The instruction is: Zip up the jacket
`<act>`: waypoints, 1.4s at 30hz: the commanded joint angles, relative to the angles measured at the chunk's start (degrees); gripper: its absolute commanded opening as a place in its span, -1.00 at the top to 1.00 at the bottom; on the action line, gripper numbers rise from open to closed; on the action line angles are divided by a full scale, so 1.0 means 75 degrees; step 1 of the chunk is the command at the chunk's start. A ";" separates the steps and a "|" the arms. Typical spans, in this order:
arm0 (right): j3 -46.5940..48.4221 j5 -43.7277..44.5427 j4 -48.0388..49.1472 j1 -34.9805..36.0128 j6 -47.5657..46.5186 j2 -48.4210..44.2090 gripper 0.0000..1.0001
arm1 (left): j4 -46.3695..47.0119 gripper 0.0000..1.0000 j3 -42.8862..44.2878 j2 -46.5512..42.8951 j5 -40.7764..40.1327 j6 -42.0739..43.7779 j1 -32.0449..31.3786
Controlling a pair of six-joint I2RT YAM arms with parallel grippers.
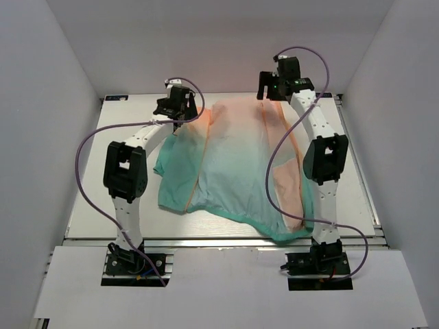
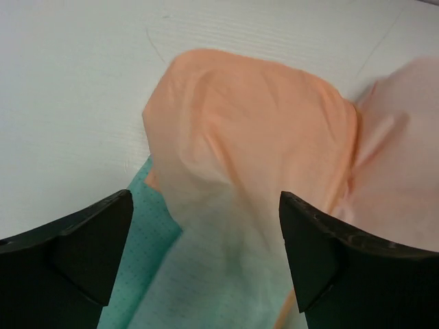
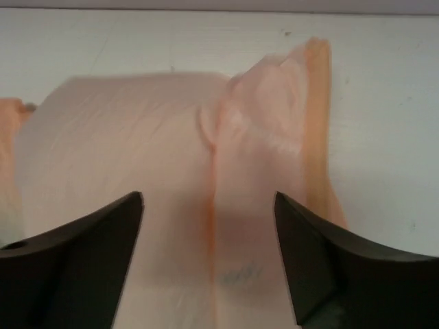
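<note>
The jacket (image 1: 236,164) lies spread on the white table, peach-orange at the far end and teal at the near hem. My left gripper (image 1: 180,118) is open over its far left peach corner (image 2: 254,116), with teal fabric (image 2: 140,267) beneath. My right gripper (image 1: 269,94) is open above the far right peach part (image 3: 171,144). An orange seam line (image 3: 211,199) runs between the right jaws, and an orange edge strip (image 3: 317,103) lies to its right. Neither gripper holds anything.
The white table (image 1: 89,199) is boxed in by white walls on the left, right and back. A purple cable (image 1: 86,157) loops beside the left arm, and another purple cable (image 1: 274,171) hangs over the jacket from the right arm.
</note>
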 commanded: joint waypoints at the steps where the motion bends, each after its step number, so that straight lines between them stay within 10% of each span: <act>1: -0.1023 -0.0481 0.0175 -0.0021 -0.0392 -0.1853 -0.78 | 0.0253 -0.96 0.0764 -0.0885 0.0634 0.0150 -0.0100; 15: -1.1046 0.0995 -0.0243 -0.0361 0.2185 -0.8442 -0.78 | 0.0185 -0.96 -0.5558 -0.6203 0.1912 -0.1419 -0.0100; 35: -1.2504 0.2518 -0.0665 -0.0525 0.2924 -0.7940 -0.21 | -0.0671 -0.96 -0.7451 -0.7636 0.2101 -0.2545 -0.0101; 40: -1.2376 0.2754 -0.0689 -0.0560 0.2901 -0.8161 0.94 | -0.0625 -0.96 -0.7451 -0.7531 0.2053 -0.2545 -0.0100; 42: -1.2027 0.2764 -0.0875 -0.0560 0.2796 -0.8279 1.00 | -0.0601 -0.96 -0.7381 -0.7519 0.2077 -0.2533 -0.0112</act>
